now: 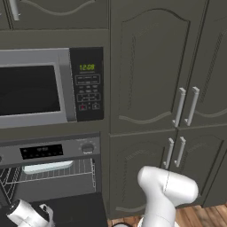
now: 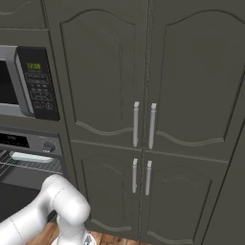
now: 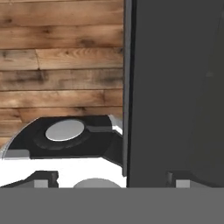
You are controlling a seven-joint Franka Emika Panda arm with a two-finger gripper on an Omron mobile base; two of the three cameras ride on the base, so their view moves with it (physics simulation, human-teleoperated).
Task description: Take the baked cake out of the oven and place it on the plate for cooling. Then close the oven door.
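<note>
- The oven stands open below the microwave. Its door is swung down flat in front of the cavity, so the closing step is clearly not done.
- The baked cake lies on the wire rack inside the oven, just under the control strip. It is a pale slab toward the left half of the rack. Nothing has lifted it yet, as far as I can see.
- The tool looks down past the edge of the lowered oven door, with the wooden floor beyond it. Its two fingertips stand wide apart at the bottom of the hand view, one to each side of the door's edge. They have hold of nothing.
- In the left base view the wrist end of the arm sits low, at the near left corner of the oven door.
- I see no plate anywhere near the oven.
- My reading: the door is open and that is all. Taking out the cake, setting it on the plate and shutting the door all remain.
</note>
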